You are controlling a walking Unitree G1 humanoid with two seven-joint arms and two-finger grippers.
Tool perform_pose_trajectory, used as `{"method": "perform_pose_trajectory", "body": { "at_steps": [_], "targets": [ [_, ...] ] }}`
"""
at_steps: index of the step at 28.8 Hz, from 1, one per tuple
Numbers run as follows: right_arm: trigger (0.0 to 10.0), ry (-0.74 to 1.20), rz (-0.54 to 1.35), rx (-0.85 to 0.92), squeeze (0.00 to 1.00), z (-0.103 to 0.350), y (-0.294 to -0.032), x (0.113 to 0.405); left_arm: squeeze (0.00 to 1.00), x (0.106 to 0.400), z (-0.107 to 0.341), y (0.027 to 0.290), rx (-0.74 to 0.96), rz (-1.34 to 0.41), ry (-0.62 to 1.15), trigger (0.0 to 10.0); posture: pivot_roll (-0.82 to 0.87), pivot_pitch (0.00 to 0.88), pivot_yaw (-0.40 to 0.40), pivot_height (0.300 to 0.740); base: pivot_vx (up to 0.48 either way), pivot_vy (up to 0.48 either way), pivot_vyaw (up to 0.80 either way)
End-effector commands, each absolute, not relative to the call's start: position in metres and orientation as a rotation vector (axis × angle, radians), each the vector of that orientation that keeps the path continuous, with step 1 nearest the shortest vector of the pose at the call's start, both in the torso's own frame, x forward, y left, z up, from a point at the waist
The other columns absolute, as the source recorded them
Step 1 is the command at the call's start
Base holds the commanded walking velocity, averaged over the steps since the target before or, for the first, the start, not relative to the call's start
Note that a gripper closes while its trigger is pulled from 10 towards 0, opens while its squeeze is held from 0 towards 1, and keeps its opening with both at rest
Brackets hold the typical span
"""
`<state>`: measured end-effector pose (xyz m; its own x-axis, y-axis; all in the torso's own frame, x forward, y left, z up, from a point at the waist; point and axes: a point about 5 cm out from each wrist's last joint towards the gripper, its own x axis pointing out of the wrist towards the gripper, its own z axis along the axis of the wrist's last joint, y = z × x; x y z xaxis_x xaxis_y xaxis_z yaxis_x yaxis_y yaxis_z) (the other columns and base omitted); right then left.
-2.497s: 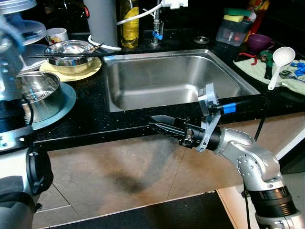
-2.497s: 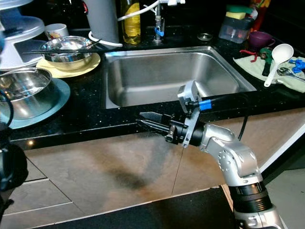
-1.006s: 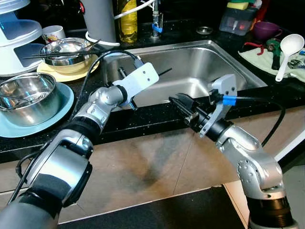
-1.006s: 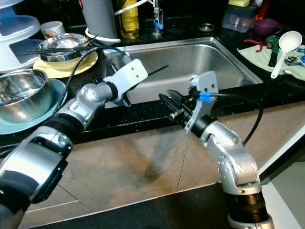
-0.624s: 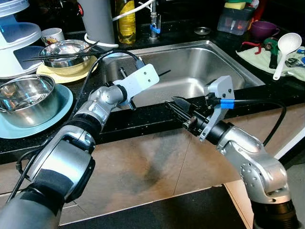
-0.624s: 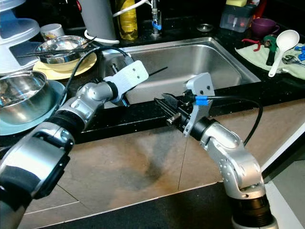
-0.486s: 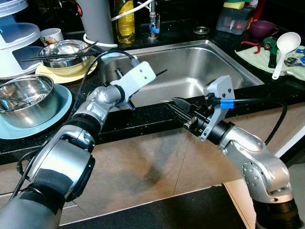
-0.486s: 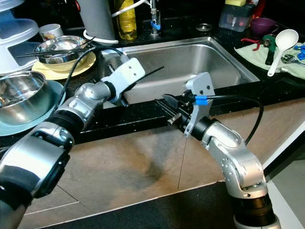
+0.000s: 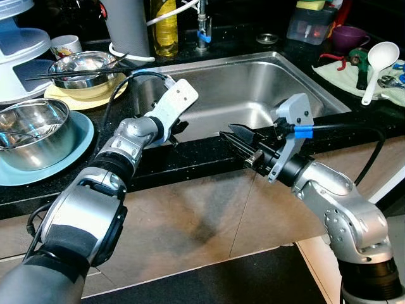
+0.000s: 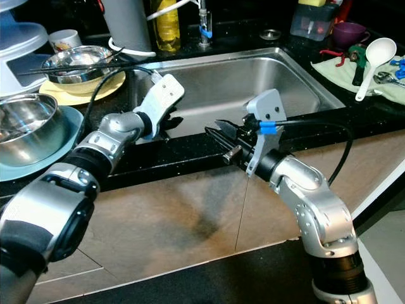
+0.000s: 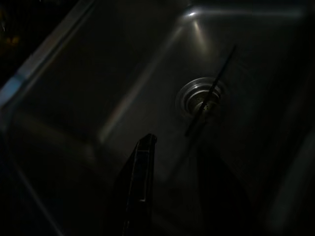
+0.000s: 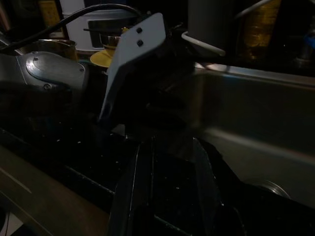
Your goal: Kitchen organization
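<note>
My left gripper [image 11: 172,142] reaches over the front left of the steel sink [image 9: 253,82], its white wrist plate [image 9: 177,104] tilted down into the basin. Its fingers [image 11: 140,187] stand apart with nothing between them. Beyond the tips a thin black chopstick [image 11: 211,93] lies across the drain [image 11: 199,98], clear of both fingers. My right gripper [image 9: 226,132] hovers at the sink's front rim, pointing left toward the left wrist, open and empty. More chopsticks [image 9: 76,73] rest across a steel bowl [image 9: 85,66] on a yellow plate.
A larger steel bowl [image 9: 31,130] sits on a blue plate at the left. A grey jug [image 9: 130,28], an oil bottle [image 9: 166,25] and the tap [image 9: 202,31] stand behind the sink. A white ladle [image 9: 376,66], tools on a cloth and a purple cup [image 9: 345,38] lie to the right.
The left wrist has tipped downward into the sink, and the black stick that stuck out past its plate is gone from the eye views. The right gripper has hardly moved.
</note>
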<state>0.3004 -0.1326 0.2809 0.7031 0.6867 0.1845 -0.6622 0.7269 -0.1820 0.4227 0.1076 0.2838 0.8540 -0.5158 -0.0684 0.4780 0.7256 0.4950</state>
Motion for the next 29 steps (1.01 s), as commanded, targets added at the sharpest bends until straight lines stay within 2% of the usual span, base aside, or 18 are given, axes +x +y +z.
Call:
{"method": "perform_pose_trajectory", "body": {
  "at_steps": [1, 5, 6, 8, 9, 10, 17, 19, 20, 22, 23, 26, 27, 28, 29],
  "targets": [
    [10.0, -0.264, 0.762, -0.118, 0.0, 0.284, -0.13, 0.3, 0.0, 0.424, 0.301, 0.12, 0.473, -0.485, -0.118, 10.0, -0.06, 0.198, 0.024, 0.74, 0.0, 0.0, 0.0],
    [10.0, -0.281, 0.754, -0.104, 0.0, 0.285, -0.128, 0.3, 0.0, 0.423, 0.316, 0.128, 0.365, -0.425, -0.203, 10.0, -0.06, 0.196, 0.024, 0.74, 0.0, 0.0, 0.0],
    [10.0, -0.292, 0.75, -0.094, 0.0, 0.286, -0.127, 0.3, 0.0, 0.422, 0.32, 0.132, 0.265, -0.409, -0.233, 10.0, -0.06, 0.191, 0.016, 0.74, 0.0, 0.0, 0.0],
    [10.0, -0.325, 0.735, -0.05, 0.0, 0.283, -0.119, 0.299, 0.0, 0.408, 0.315, 0.156, 0.098, -0.308, -0.348, 10.0, -0.06, 0.193, 0.011, 0.74, 0.0, 0.0, 0.0],
    [10.0, -0.325, 0.735, -0.05, 0.0, 0.283, -0.119, 0.299, 0.0, 0.408, 0.315, 0.156, 0.098, -0.308, -0.348, 10.0, -0.06, 0.193, 0.011, 0.74, 0.0, 0.0, 0.0],
    [10.0, -0.332, 0.734, -0.034, 0.0, 0.281, -0.116, 0.298, 0.0, 0.4, 0.312, 0.168, 0.087, -0.239, -0.388, 10.0, -0.06, 0.193, 0.011, 0.74, 0.0, 0.0, 0.0],
    [10.0, -0.332, 0.734, -0.034, 0.0, 0.281, -0.116, 0.298, 0.0, 0.4, 0.312, 0.168, 0.087, -0.239, -0.388, 10.0, -0.06, 0.193, 0.011, 0.74, 0.0, 0.0, 0.0],
    [10.0, -0.345, 0.744, -0.003, 0.0, 0.277, -0.109, 0.297, 0.0, 0.37, 0.305, 0.195, 0.128, -0.122, -0.537, 10.0, -0.05, 0.2, -0.009, 0.74, 0.0, 0.0, 0.0],
    [10.0, -0.345, 0.744, -0.003, 0.0, 0.277, -0.109, 0.297, 0.0, 0.37, 0.305, 0.195, 0.128, -0.122, -0.537, 10.0, -0.05, 0.2, -0.009, 0.74, 0.0, 0.0, 0.0],
    [10.0, -0.359, 0.752, 0.03, 0.0, 0.276, -0.105, 0.296, 0.03, 0.328, 0.285, 0.214, 0.206, -0.073, -0.641, 10.0, -0.05, 0.201, -0.007, 0.74, 0.0, 0.0, 0.0],
    [10.0, -0.362, 0.753, 0.039, 0.0, 0.275, -0.104, 0.296, 0.03, 0.316, 0.278, 0.217, 0.236, -0.069, -0.651, 10.0, -0.05, 0.201, -0.007, 0.74, 0.0, 0.0, 0.0],
    [10.0, -0.362, 0.754, 0.044, 0.0, 0.274, -0.104, 0.295, 0.04, 0.308, 0.267, 0.221, 0.25, -0.05, -0.633, 10.0, -0.05, 0.201, -0.009, 0.74, 0.0, 0.0, 0.0],
    [10.0, -0.361, 0.753, 0.045, 0.0, 0.274, -0.104, 0.295, 0.15, 0.301, 0.258, 0.224, 0.266, -0.03, -0.614, 10.0, -0.05, 0.201, -0.009, 0.74, 0.0, 0.0, 0.0],
    [10.0, -0.361, 0.753, 0.045, 0.0, 0.274, -0.104, 0.295, 0.15, 0.301, 0.258, 0.224, 0.266, -0.03, -0.614, 10.0, -0.05, 0.201, -0.009, 0.74, 0.0, 0.0, 0.0],
    [10.0, -0.361, 0.755, 0.046, 0.0, 0.272, -0.103, 0.295, 0.44, 0.293, 0.251, 0.228, 0.277, 0.01, -0.595, 10.0, -0.04, 0.201, -0.011, 0.74, 0.0, 0.0, 0.0]
  ]
}}
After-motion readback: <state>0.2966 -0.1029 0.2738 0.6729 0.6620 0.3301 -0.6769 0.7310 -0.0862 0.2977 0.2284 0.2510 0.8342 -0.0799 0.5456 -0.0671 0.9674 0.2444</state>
